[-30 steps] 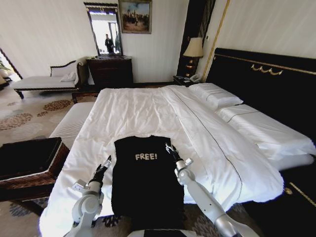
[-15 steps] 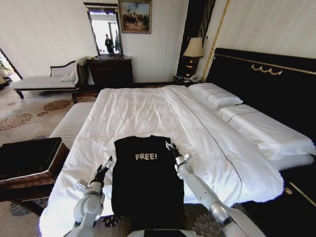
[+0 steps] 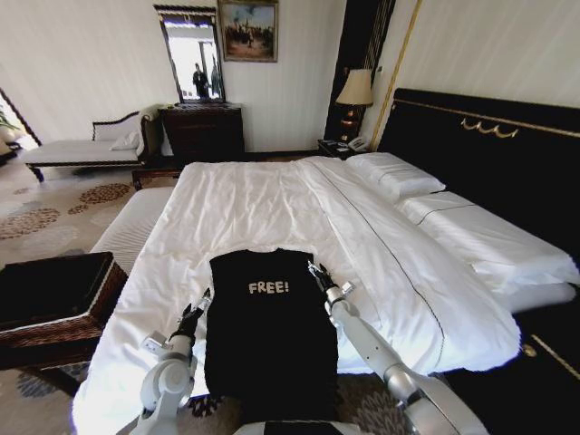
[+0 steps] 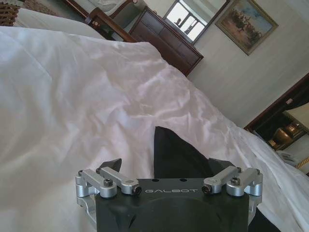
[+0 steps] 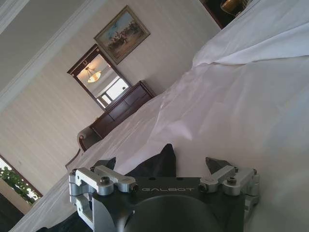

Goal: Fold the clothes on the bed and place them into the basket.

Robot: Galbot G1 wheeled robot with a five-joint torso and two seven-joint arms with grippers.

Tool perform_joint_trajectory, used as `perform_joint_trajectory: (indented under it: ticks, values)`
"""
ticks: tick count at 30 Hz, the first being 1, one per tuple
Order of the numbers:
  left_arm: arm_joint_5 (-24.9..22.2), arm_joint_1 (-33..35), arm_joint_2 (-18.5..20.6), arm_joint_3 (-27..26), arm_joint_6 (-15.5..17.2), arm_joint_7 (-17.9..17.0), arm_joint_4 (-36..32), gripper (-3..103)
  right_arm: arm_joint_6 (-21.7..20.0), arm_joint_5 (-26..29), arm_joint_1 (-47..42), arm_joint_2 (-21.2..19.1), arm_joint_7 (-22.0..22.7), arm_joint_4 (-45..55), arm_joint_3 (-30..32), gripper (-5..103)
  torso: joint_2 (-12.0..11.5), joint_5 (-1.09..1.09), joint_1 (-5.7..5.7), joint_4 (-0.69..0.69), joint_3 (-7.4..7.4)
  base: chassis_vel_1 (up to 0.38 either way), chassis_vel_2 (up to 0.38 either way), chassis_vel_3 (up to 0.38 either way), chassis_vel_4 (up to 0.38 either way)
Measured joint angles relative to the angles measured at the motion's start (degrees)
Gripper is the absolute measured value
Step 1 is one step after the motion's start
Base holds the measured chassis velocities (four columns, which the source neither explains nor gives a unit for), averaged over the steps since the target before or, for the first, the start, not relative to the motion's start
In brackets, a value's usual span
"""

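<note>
White duvet of the large bed [image 3: 263,195] bore the black sleeveless "FREE!" T-shirt [image 3: 268,331], lying flat. Left gripper [image 3: 198,308] and right gripper [image 3: 316,272], fingers apart, had edged closer to its side hems, poised to grasp. Dark woven basket [image 3: 107,294] stood beside the bed on the left.

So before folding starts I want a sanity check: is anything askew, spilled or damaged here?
Nothing stands out. The T-shirt lies flat and straight on the bed, its hem reaching the near edge. The left gripper and right gripper are open at its sides. The basket stands upright.
</note>
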Motion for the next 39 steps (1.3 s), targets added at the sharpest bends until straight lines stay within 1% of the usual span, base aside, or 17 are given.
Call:
perform_joint_trajectory:
  ticks: [9, 10, 11, 12, 14, 15, 16, 18, 22, 23, 24, 27, 30, 31, 34, 37, 39]
  values:
    - [-0.77, 0.78, 0.44, -1.23, -0.23, -0.19, -0.59, 100, -0.39, -1.31, 3.85, 0.68, 1.05, -4.46, -2.12, 100, 0.0, -0.01, 0.0, 0.0, 0.0, 0.0, 0.0, 0.0, 0.0]
    - [-0.91, 0.79, 0.55, -1.37, -0.24, -0.2, -0.61, 100, -0.45, -1.37, 4.04, 0.71, 1.23, -4.66, -2.28, 89, 0.0, -0.01, 0.0, 0.0, 0.0, 0.0, 0.0, 0.0, 0.0]
    - [-1.36, 0.77, 0.89, -1.81, -0.28, -0.27, -0.61, 100, -0.69, -1.48, 4.57, 0.85, 1.8, -4.98, -2.65, 84, 0.0, 0.0, 0.0, 0.0, 0.0, 0.0, 0.0, 0.0, 0.0]
    - [-1.36, 0.77, 0.89, -1.81, -0.28, -0.27, -0.61, 100, -0.69, -1.48, 4.57, 0.85, 1.8, -4.98, -2.65, 84, 0.0, 0.0, 0.0, 0.0, 0.0, 0.0, 0.0, 0.0, 0.0]
    - [-1.71, 0.56, 1.06, -1.95, -0.33, -0.28, -0.41, 100, -0.75, -1.51, 5.07, 1.01, 2.15, -5.22, -2.92, 73, 0.0, 0.0, 0.0, 0.01, 0.0, 0.0, 0.0, 0.0, 0.0]
    - [-1.73, 0.45, 1.06, -1.95, -0.33, -0.29, -0.24, 100, -0.75, -1.53, 5.17, 1.04, 2.2, -5.33, -2.96, 73, 0.0, 0.0, 0.0, 0.02, 0.01, 0.0, 0.0, 0.0, 0.0]
    - [-1.74, 0.09, 1.06, -1.92, -0.34, -0.33, 0.19, 100, -0.75, -1.57, 5.3, 1.07, 2.34, -5.53, -3.06, 63, 0.0, 0.0, 0.0, 0.02, 0.0, 0.0, 0.0, 0.0, 0.0]
    - [-1.77, -0.27, 1.08, -1.86, -0.34, -0.36, 0.43, 100, -0.75, -1.59, 5.34, 1.07, 2.4, -5.63, -3.16, 63, 0.0, 0.0, 0.0, 0.01, 0.0, 0.0, 0.0, 0.0, 0.0]
    - [-2.26, -2.45, 2.19, -1.28, -0.14, -0.62, 1.75, 100, -0.75, -1.69, 5.45, 0.92, 2.61, -6.01, -3.6, 41, 0.0, 0.01, 0.0, 0.0, 0.0, 0.0, 0.0, 0.0, 0.0]
    - [-2.26, -2.45, 2.19, -1.28, -0.14, -0.62, 1.75, 100, -0.75, -1.69, 5.45, 0.92, 2.61, -6.01, -3.6, 41, 0.0, 0.01, 0.0, 0.0, 0.0, 0.0, 0.0, 0.0, 0.0]
    - [-2.58, -3.13, 2.66, -1.1, 0.02, -0.77, 2.23, 100, -0.76, -1.69, 5.56, 0.92, 2.77, -6.1, -3.63, 35, 0.0, 0.0, 0.0, -0.01, 0.0, 0.0, 0.0, 0.0, 0.0]
    - [-3.27, -4.54, 3.83, -0.74, 0.34, -1.21, 3.31, 100, -0.76, -1.61, 5.79, 1.1, 3.12, -6.18, -3.53, 30, 0.0, 0.0, 0.01, 0.0, 0.01, 0.0, 0.0, 0.0, 0.0]
    - [-3.55, -6.24, 4.84, -0.17, 0.65, -1.38, 4.55, 100, -0.74, -1.54, 5.98, 1.23, 3.47, -6.17, -3.41, 14, 0.0, 0.0, 0.0, 0.01, 0.01, 0.0, 0.0, 0.0, 0.0]
    - [-3.67, -7.04, 5.11, 0.01, 0.76, -1.38, 5.22, 100, -0.71, -1.53, 6.01, 1.23, 3.54, -6.15, -3.41, 14, -0.01, 0.0, 0.0, 0.01, 0.01, 0.0, 0.0, 0.0, 0.0]
    - [-4.36, -8.88, 5.58, 0.37, 0.98, -1.5, 6.74, 100, -0.61, -1.52, 6.09, 1.13, 3.69, -6.05, -3.41, 4, 0.0, 0.0, 0.0, 0.01, 0.01, 0.0, 0.0, 0.0, 0.0]
    - [-9.53, -13.65, 5.96, 1.09, 2.63, -3.21, 9.22, 100, -0.23, -1.3, 6.1, 0.71, 3.71, -5.22, -3.25, 0, 0.0, 0.0, 0.01, 0.01, 0.01, 0.0, 0.0, 0.0, 0.0]
    - [-9.95, -15.4, 6.04, 1.51, 2.94, -3.58, 10.56, 100, -0.05, -1.28, 5.97, 0.59, 3.69, -4.76, -3.2, 0, 0.0, 0.0, 0.0, 0.01, 0.0, 0.0, 0.0, 0.0, 0.0]
